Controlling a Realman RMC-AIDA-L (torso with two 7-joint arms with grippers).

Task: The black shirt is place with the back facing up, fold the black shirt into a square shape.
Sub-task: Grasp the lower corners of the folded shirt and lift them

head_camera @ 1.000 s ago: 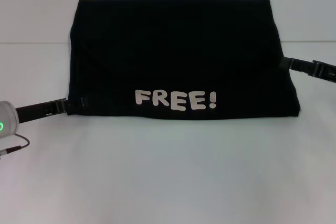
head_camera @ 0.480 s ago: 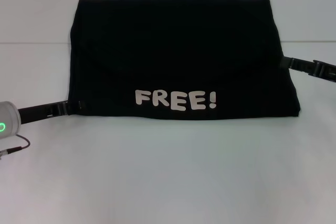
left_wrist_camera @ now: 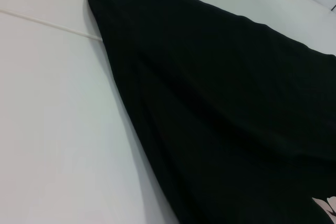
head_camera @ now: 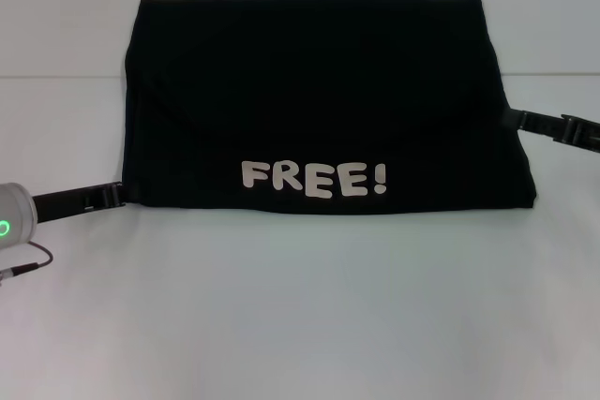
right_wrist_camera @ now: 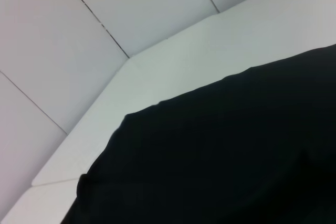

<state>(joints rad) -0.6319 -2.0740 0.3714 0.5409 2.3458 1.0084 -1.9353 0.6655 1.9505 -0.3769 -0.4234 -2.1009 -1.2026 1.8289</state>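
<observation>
The black shirt (head_camera: 319,91) lies flat on the white table as a wide folded rectangle, with a white "FREE!" print (head_camera: 314,178) along its near edge. It also fills much of the left wrist view (left_wrist_camera: 220,103) and the right wrist view (right_wrist_camera: 236,150). My left gripper (head_camera: 120,194) sits low on the table at the shirt's near left corner, right at the cloth's edge. At the shirt's right edge, about halfway along it, my right gripper (head_camera: 514,119) touches or slips under the cloth. Neither wrist view shows its own gripper.
White tabletop (head_camera: 300,306) stretches in front of the shirt, and a thin seam (head_camera: 56,77) crosses it behind. My left wrist housing with a green light (head_camera: 9,219) and a loose cable (head_camera: 28,264) lie at the left edge. Pale wall panels (right_wrist_camera: 79,35) stand beyond the table.
My left gripper has stayed at the shirt's corner and has mostly closed. The right gripper has barely moved. The shirt's shape is unchanged.
</observation>
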